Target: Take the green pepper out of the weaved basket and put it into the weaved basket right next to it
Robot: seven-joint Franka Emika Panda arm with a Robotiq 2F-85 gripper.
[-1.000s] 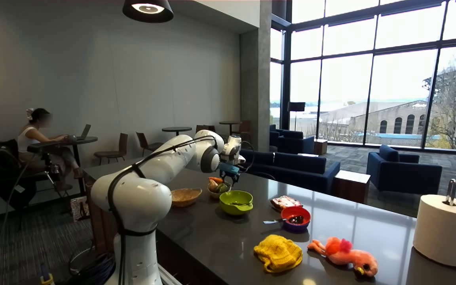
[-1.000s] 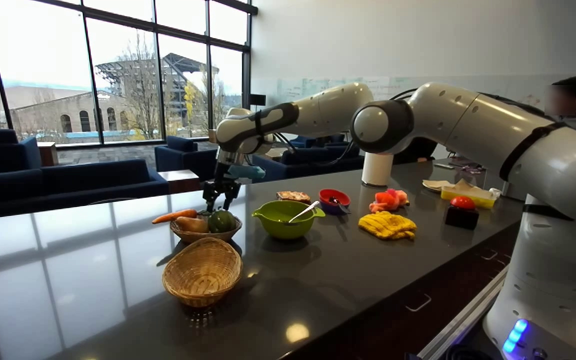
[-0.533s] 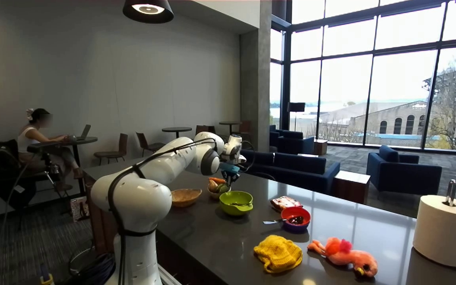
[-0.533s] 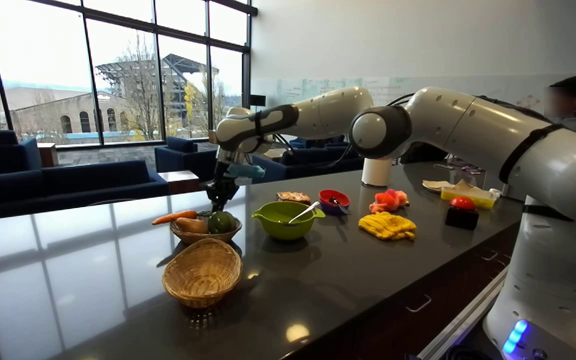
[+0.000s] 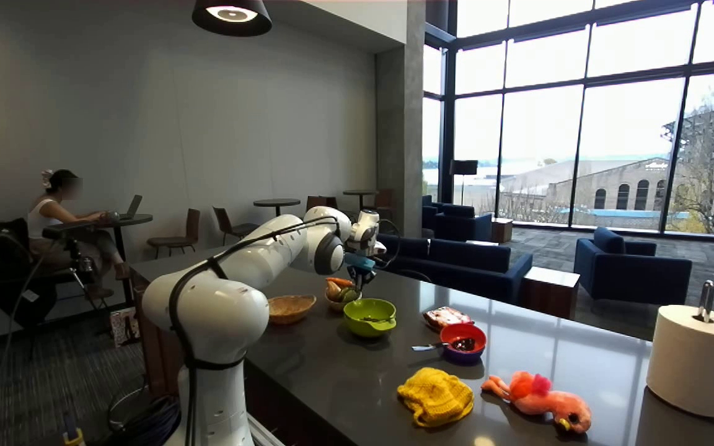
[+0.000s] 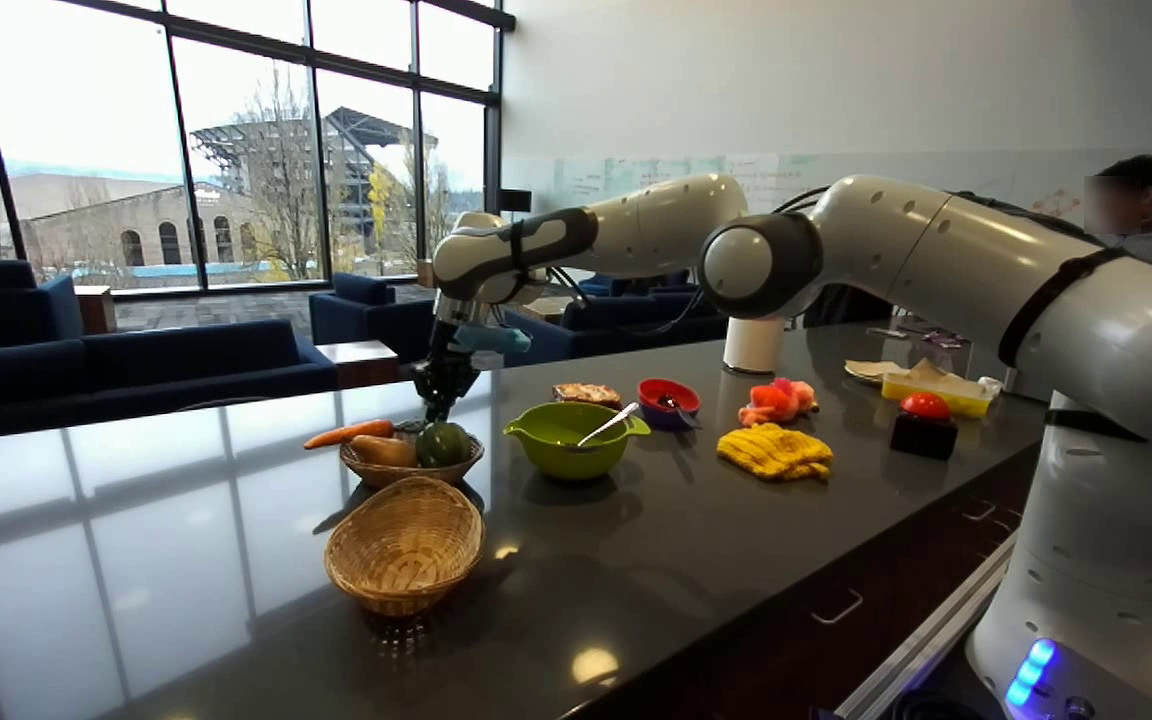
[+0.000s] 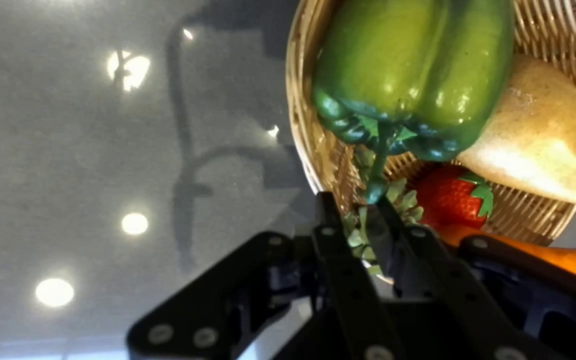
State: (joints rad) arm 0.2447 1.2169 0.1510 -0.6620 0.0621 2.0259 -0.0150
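While the green pepper [image 7: 413, 75] is cradled by the filled basket [image 7: 295, 100], close-set fingertips [image 7: 330, 220] are found near its stem [image 7: 380, 160]

As is shown in the wrist view, the pepper is lodged close to the basket's rim, with the stem pointed toward the gripper [image 7: 354, 202]. The fingers are parted by only a narrow gap, in which pale green leaves [image 7: 357, 237] can be glimpsed; the stem's end is seen right by one fingertip, but whether it is clasped cannot be told. Partly covered by the pepper, a brown pear-shaped item [image 7: 538, 130] is held in the same basket, together with a strawberry [image 7: 448, 197] and a carrot [image 6: 344, 434], whose end is seen jutting past the rim. In an exterior view, the neighbouring basket [image 5: 290, 311] is set just beside, with a narrow gap between the two. Near the filled basket a green bowl [image 6: 576, 458] is placed, a spoon [image 6: 609, 423] being rested in it. Farther along the grey countertop [image 6: 636, 560], a red and purple bowl [image 5: 465, 357], a yellow knitted cloth [image 5: 436, 396], a pink plush bird [image 5: 543, 401] and an upright paper roll [image 5: 698, 362] are set out; a black box [image 6: 922, 438] topped by a red dome [image 6: 925, 406] is shown near a yellow tray [image 6: 936, 402]. Beyond, dark blue seating [image 6: 136, 375] is ranged before tall windows [image 5: 543, 124], and a person [image 5: 59, 210] is seated at a laptop [image 5: 131, 207].
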